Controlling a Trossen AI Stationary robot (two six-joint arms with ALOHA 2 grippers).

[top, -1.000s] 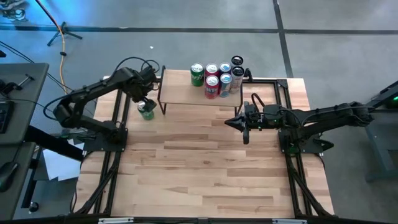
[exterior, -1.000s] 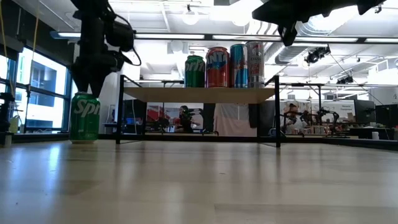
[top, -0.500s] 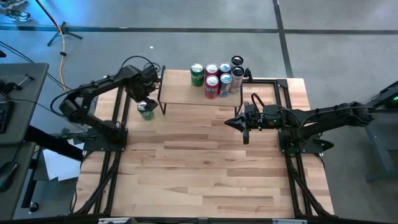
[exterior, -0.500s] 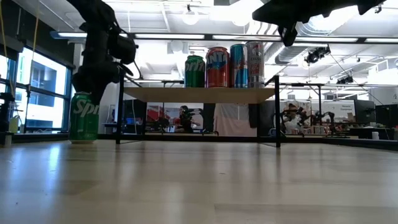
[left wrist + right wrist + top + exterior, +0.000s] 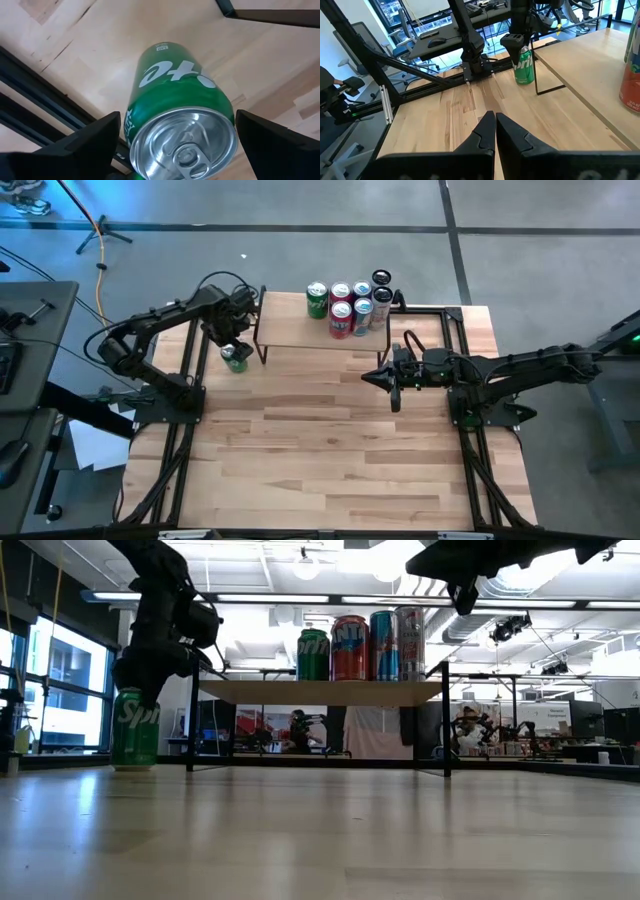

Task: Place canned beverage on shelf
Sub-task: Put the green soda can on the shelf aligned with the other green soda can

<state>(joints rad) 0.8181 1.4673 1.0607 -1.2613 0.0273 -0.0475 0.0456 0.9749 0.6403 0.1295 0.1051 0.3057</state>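
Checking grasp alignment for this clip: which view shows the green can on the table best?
The left wrist view: the green can fills the picture, upright between the open left tool. The low view shows its side under the arm, the high view its top and part of its side, and the right wrist view shows it far off.

Overhead, table-level and 2 wrist cameras all share the green can (image 5: pixel 236 359).

The light-wood surface (image 5: pixel 330 430) carries the shelf (image 5: pixel 300 332) at its far edge — cans (image 5: pixel 348 306) clustered on it — and a green can (image 5: pixel 236 360) beside it.
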